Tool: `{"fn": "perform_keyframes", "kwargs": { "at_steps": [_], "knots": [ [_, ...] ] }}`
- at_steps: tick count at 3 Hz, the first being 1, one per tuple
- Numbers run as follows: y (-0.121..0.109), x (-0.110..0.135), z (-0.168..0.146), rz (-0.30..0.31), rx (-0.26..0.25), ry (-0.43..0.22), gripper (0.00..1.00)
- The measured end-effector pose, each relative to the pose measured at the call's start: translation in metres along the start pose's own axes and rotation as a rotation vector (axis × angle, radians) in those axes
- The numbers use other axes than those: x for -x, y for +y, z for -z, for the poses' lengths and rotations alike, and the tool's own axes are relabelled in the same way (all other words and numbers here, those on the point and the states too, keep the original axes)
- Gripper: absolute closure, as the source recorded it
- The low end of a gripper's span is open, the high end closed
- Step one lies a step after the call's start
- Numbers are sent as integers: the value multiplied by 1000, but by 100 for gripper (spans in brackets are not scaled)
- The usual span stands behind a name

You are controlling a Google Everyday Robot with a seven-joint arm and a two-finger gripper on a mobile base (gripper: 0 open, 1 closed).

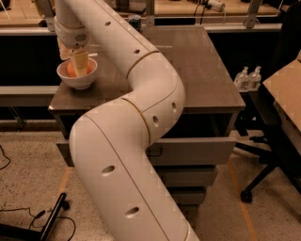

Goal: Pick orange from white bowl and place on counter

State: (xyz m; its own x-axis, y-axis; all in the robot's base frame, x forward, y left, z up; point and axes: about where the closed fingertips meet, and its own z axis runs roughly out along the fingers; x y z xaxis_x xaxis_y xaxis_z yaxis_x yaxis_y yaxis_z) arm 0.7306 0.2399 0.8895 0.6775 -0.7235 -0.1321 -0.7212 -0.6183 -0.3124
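Observation:
The white bowl stands near the left front corner of the grey-brown counter. The orange lies inside it, partly hidden. My gripper reaches straight down into the bowl from above and sits right at the orange, covering its middle. My large white arm curves from the bottom of the camera view up across the counter's left half to the bowl.
Grey drawers sit under the counter. Two small clear bottles stand just right of the counter, beside a black chair and a pale table. A wooden bench runs along the back. A black bar lies on the floor.

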Motion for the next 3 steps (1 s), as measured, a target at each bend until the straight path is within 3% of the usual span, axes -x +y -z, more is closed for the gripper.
{"fn": "perform_keyframes", "kwargs": {
  "at_steps": [3],
  "knots": [
    [11, -18, 8, -62, -4, -6, 40]
  ]
}}
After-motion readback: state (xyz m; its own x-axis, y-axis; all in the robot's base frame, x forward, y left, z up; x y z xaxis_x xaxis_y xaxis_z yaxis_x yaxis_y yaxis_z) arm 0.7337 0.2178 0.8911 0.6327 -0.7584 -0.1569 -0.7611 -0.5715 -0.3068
